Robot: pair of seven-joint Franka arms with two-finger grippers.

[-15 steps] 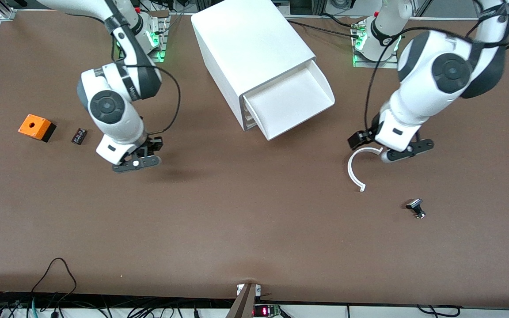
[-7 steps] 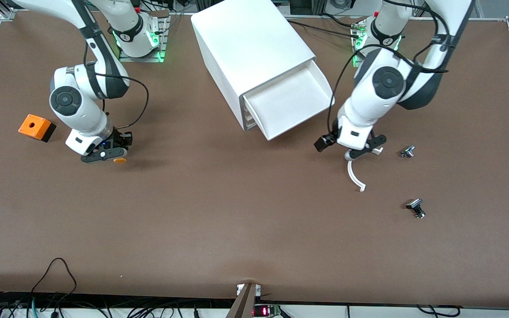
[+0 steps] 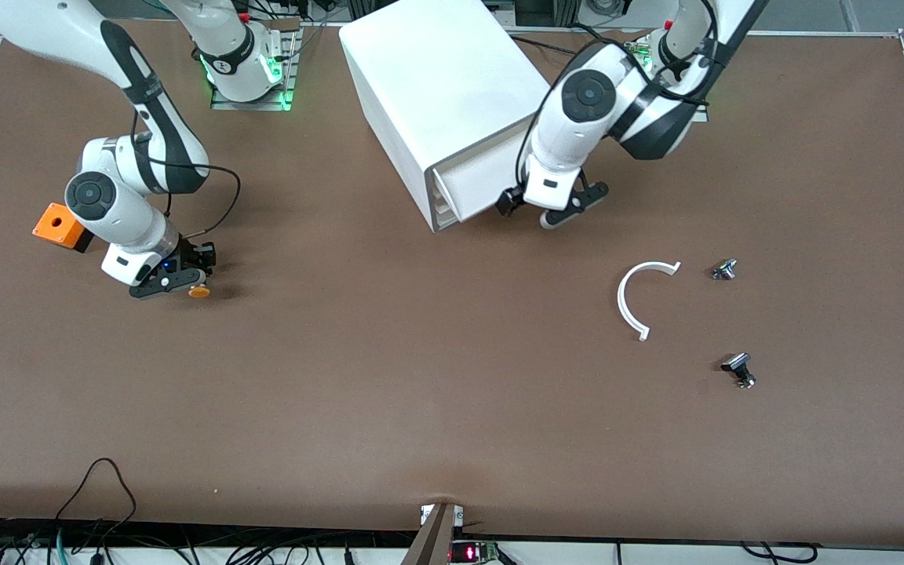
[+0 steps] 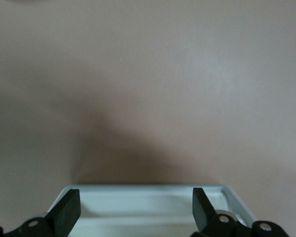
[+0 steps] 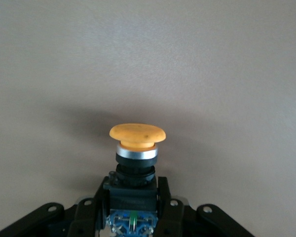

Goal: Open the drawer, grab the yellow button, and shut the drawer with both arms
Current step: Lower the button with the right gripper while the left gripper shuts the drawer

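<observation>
Orange cube (image 3: 60,224): on table (image 3: 389,392) at right arm's end, w/ hole on top, just beside right arm's elbow joint.
Right gripper (image 3: 168,281): low over table, near cube; fingers (image 5: 163,200) clamped on button's black body.
Button (image 3: 199,292): held in right gripper, orange-yellow cap (image 5: 137,134) sticking out past fingertips, just above table; silver ring under cap.
Cabinet (image 3: 436,94): big white box, mid-table near the bases, set at an angle.
Drawer (image 3: 479,188): uppermost one, only a little way out of cabinet; rim (image 4: 148,192) shows in left wrist view.
Left gripper (image 3: 554,212): at drawer front; fingers (image 4: 68,210) spread apart, nothing btwn them, above drawer rim.
White curved strip (image 3: 634,298): C-shaped, flat on table, toward left arm's end.
Small metal part (image 3: 724,270): beside strip's upper tip.
Dark metal part (image 3: 738,369): nearer front camera than the other two.
</observation>
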